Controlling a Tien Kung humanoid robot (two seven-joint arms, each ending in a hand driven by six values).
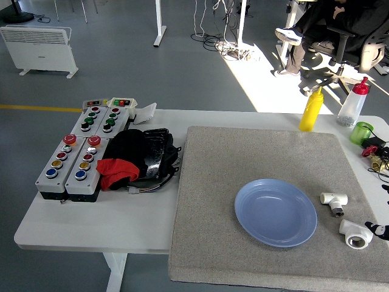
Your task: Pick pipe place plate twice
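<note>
A light blue plate (276, 212) lies empty on the grey mat (243, 158), right of centre. Two white pipe fittings lie on the mat to its right: a small T-piece (334, 201) and a bigger one (355, 234) nearer the front. Only the two black fingertips of my right hand (379, 230) show at the right edge, one just beside the bigger fitting; I cannot tell whether it touches it. The left arm is out of view.
Several push-button control boxes (73, 161) and a black bundle with a red part (140, 158) fill the table's left. A yellow squeeze bottle (312, 109), a red-capped bottle (353, 103), a green cup (361, 132) and brass parts (374, 157) stand at the back right. A person sits on a chair (340, 30) beyond the table.
</note>
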